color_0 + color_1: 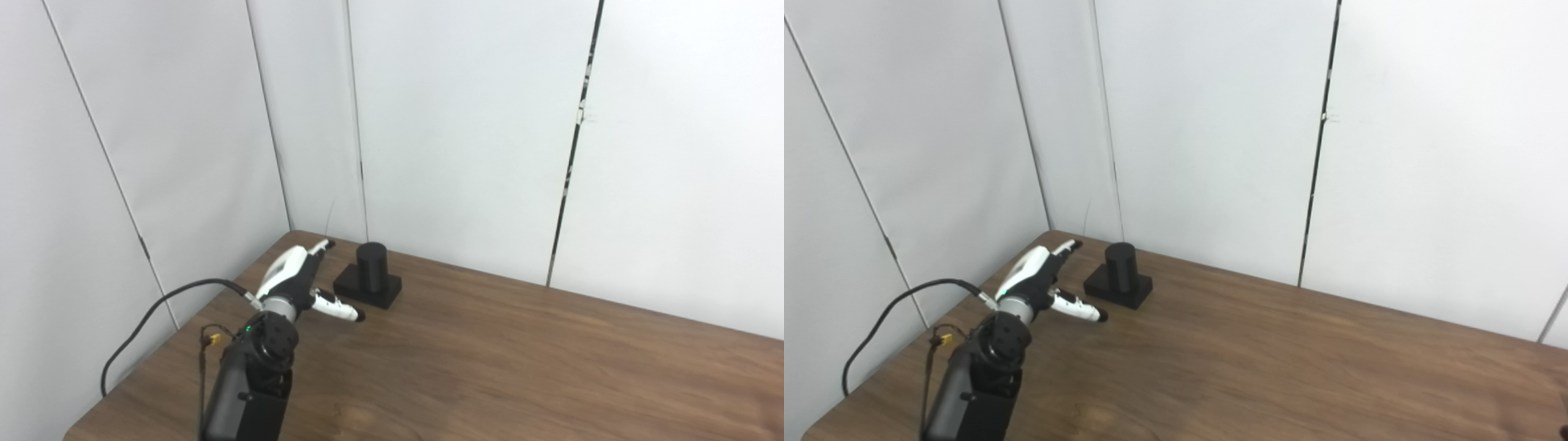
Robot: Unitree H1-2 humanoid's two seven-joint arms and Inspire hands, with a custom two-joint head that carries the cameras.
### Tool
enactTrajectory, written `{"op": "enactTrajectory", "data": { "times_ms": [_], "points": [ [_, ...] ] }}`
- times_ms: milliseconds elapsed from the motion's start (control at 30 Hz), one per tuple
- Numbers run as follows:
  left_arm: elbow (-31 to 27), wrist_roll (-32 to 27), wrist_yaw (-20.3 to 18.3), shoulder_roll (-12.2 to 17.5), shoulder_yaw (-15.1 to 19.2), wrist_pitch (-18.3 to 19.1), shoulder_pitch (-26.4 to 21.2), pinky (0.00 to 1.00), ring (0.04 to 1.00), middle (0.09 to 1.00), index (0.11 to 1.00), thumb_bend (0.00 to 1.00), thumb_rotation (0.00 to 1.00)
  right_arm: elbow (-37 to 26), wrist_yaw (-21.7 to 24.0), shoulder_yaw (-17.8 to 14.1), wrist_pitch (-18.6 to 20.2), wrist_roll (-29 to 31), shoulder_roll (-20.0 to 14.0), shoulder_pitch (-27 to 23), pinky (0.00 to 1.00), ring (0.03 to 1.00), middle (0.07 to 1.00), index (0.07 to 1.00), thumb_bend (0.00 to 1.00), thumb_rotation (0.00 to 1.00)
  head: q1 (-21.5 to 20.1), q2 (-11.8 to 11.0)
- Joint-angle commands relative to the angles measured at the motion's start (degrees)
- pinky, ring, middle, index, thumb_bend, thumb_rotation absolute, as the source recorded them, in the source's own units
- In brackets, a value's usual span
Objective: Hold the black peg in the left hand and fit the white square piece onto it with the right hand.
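A black cable [141,324] loops over the table's left edge at about 8 o'clock and runs into the wrist of the left arm [251,386], a matte black casing that rises from the bottom edge and leans toward 1 o'clock. At its end the left hand [300,282] is stretched out low over the wood, palm side turned toward the peg. Its fingers [306,254] are released and point straight on toward the far corner, while the thumb [340,308] splays out toward 4 o'clock; the hand grasps nothing. The shells are glossy white plastic with dark tips.

Just beside the hand, at its 2 o'clock, stands the peg [372,263]: a matte black upright cylinder on a flat square base [367,289], near the table's far left corner. The thumb tip lies close to the base, apart from it.

The table [520,367] is brown wood-grain, smooth, backed by plain white panels [465,122] with dark seams.

The right hand is out of sight but for a dark fingertip at the lower right edge.
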Motion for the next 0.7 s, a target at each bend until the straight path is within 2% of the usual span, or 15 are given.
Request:
{"op": "enactTrajectory", "data": {
  "times_ms": [0, 133, 233, 267, 400, 433, 500, 667],
  "points": [
    [1.3, 2.9, -1.9, 2.2, 0.3, -0.2, -4.2, 0.86, 0.969, 0.989, 0.972, 1.0, 0.09, 0.1, -0.5, 0.6, 0.2, 0.1, 1.2, 2.0, 1.0, 1.0, 0.965, 0.997, 0.67, 1.0, 0.0, 0.2],
    [4.7, 5.5, -4.1, 3.5, -0.4, -0.2, -6.1, 0.86, 0.969, 0.989, 0.972, 1.0, 0.09, -0.1, -0.1, 0.4, 0.3, 0.4, 0.7, 2.5, 1.0, 1.0, 0.962, 0.992, 0.67, 1.0, -0.2, 0.5],
    [8.0, 5.6, -4.0, 5.4, -2.4, -0.2, -7.3, 0.91, 0.979, 0.988, 0.967, 1.0, 0.1, -0.2, 0.2, 0.2, 0.3, 0.8, 0.5, 2.9, 1.0, 1.0, 0.961, 0.991, 0.68, 1.0, -0.5, 0.6],
    [9.2, 5.8, -3.9, 6.3, -3.7, -0.2, -7.6, 0.96, 0.987, 0.991, 0.967, 1.0, 0.11, -0.2, 0.3, 0.1, 0.2, 0.9, 0.4, 3.1, 1.0, 1.0, 0.957, 0.988, 0.68, 1.0, -0.5, 0.7],
    [13.0, 5.1, -1.7, 8.6, -7.7, -0.3, -9.2, 1.0, 0.991, 0.987, 0.954, 1.0, 0.14, 0.3, 1.8, 0.1, -0.1, 2.4, -0.2, 3.3, 1.0, 1.0, 0.956, 0.991, 0.72, 1.0, -0.8, 0.9],
    [13.5, 4.8, -0.9, 8.8, -8.4, -0.3, -9.5, 1.0, 0.994, 0.98, 0.943, 1.0, 0.14, 0.8, 2.4, 0.1, -0.3, 2.9, -0.4, 3.2, 1.0, 1.0, 0.969, 0.997, 0.8, 1.0, -0.8, 0.9],
    [13.8, 4.6, 0.0, 9.1, -9.7, -0.3, -10.0, 1.0, 0.996, 0.976, 0.935, 1.0, 0.14, 1.6, 3.0, 0.1, -1.0, 3.4, -0.5, 3.1, 1.0, 1.0, 0.975, 1.0, 0.84, 1.0, -0.7, 0.9],
    [14.7, 3.1, 2.3, 10.9, -13.3, -0.9, -11.1, 1.0, 1.0, 0.965, 0.935, 1.0, 0.2, 3.8, 3.9, -0.5, -3.1, 3.9, -0.4, 2.6, 1.0, 1.0, 0.972, 1.0, 0.85, 1.0, -0.6, 0.7]
  ]
}}
